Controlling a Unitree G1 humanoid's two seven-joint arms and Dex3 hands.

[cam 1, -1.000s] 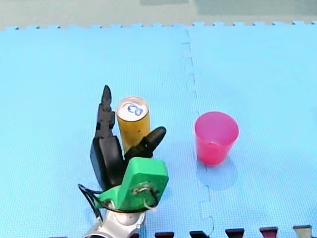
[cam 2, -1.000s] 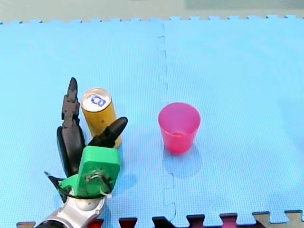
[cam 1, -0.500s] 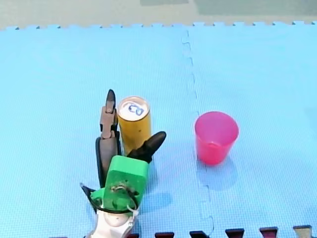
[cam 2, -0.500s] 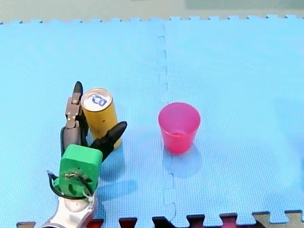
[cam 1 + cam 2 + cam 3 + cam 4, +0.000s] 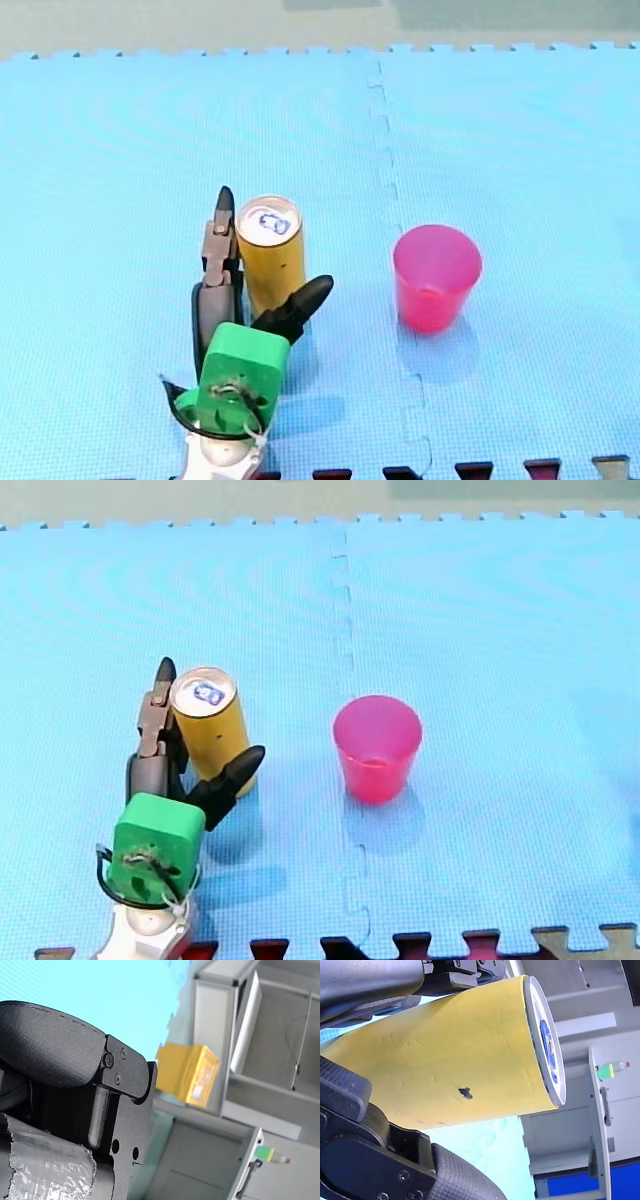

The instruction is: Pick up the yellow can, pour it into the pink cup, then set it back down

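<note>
Left robot hand clasps upright yellow can.

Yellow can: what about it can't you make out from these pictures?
- Base: in the head views the left hand gripping the yellow can covers it, and the second wrist view's edge cuts it off, so contact with the mat is unclear.
- Lid opening: too small in the head views, edge-on in the second wrist view.
- Contents: hidden by the can's wall.
</note>
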